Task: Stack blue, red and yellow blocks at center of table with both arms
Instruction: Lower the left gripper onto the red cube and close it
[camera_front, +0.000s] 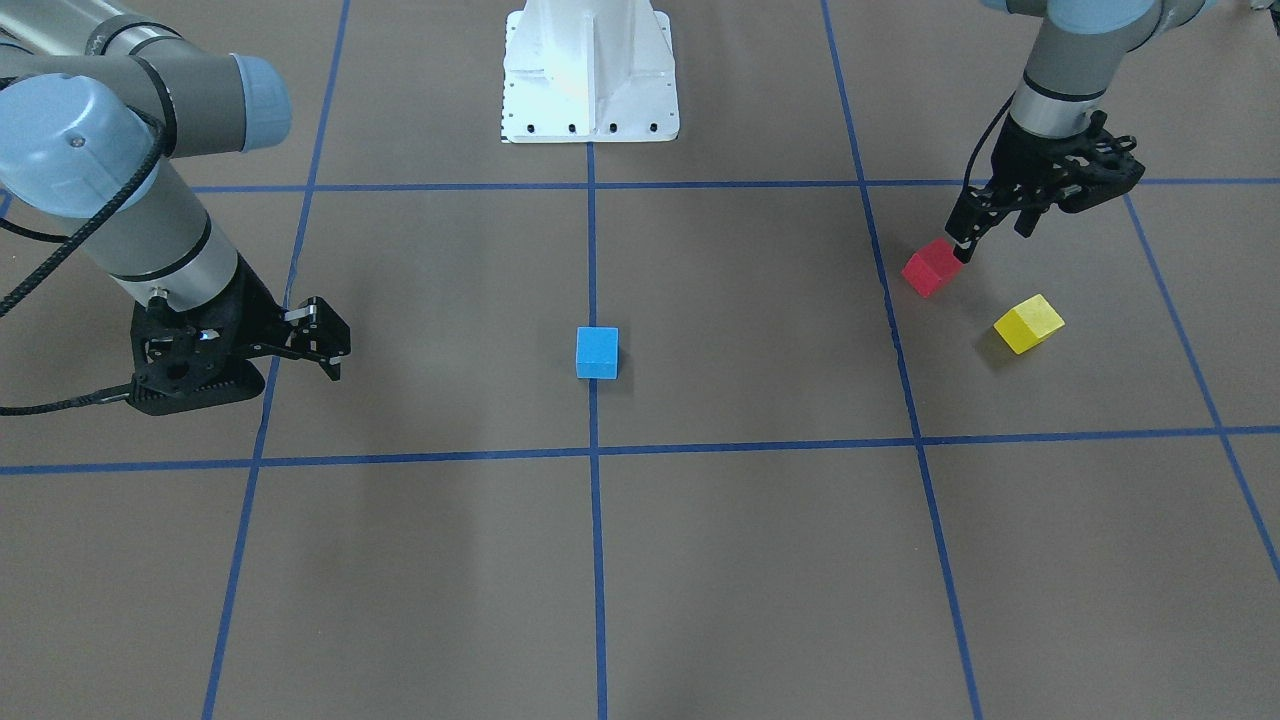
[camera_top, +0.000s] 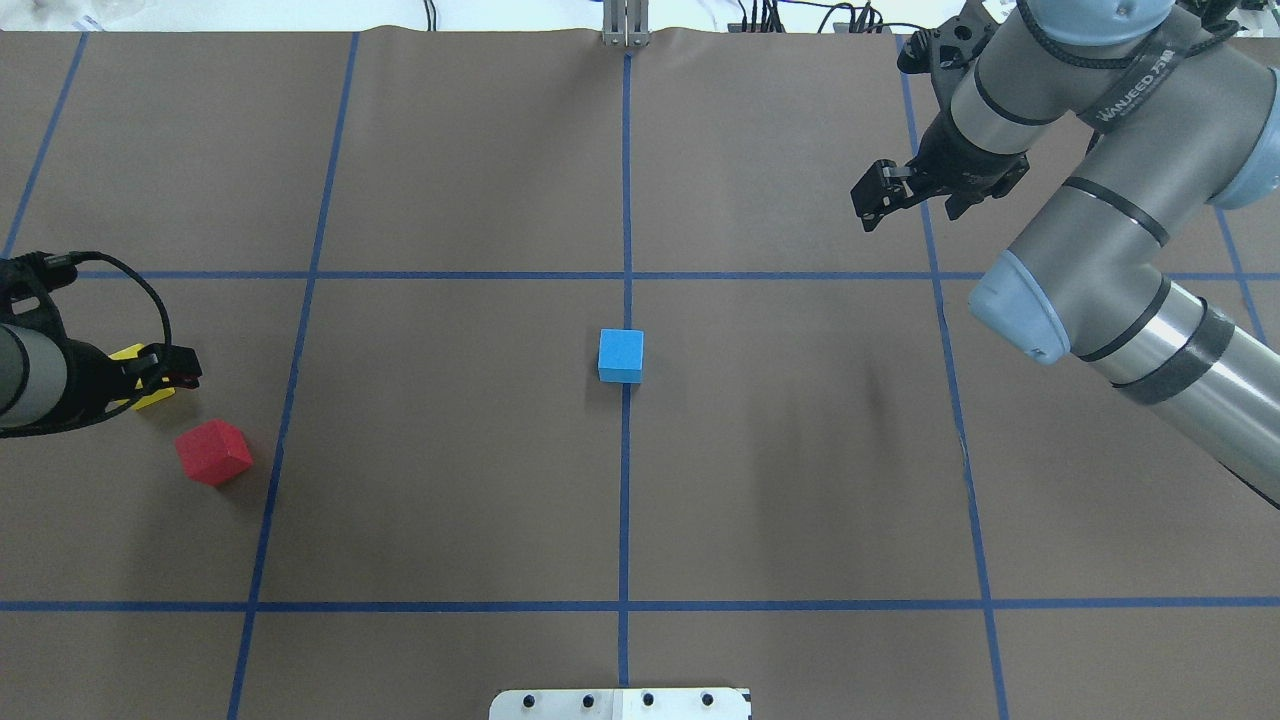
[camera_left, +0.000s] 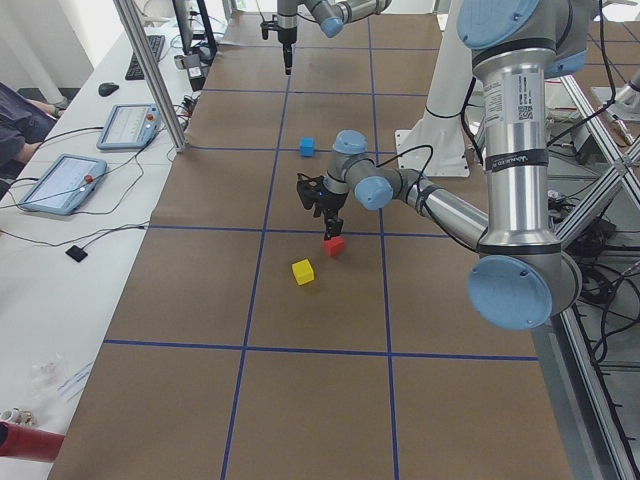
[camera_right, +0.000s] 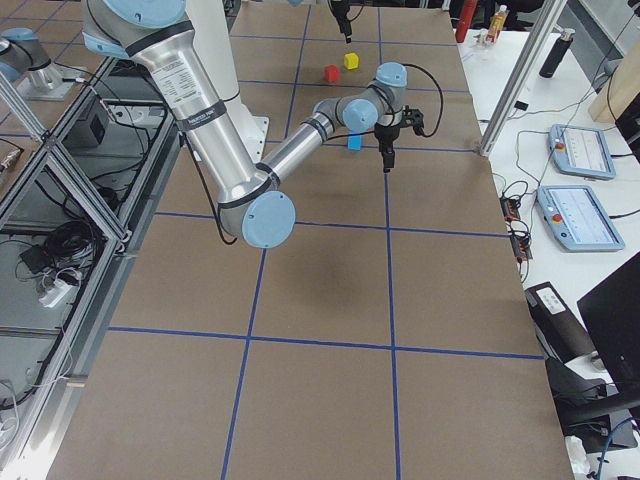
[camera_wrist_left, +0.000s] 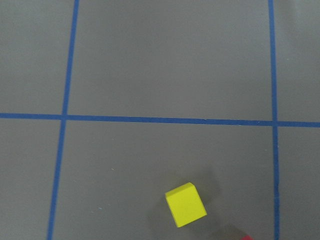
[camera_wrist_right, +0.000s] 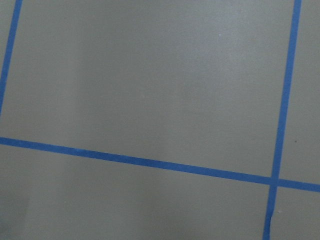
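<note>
The left gripper is hovering, jaws apart, at the red block; the yellow block is lying nearby. The blue block is sitting at table centre. The right gripper is open.

Front-facing: beyond the blue block, looking back, steeply down.
Overhead: opposite side of it, high, looking forward.
Sides: far off left and right of it; all four share it.
Wrists: close, facing downward.
</note>
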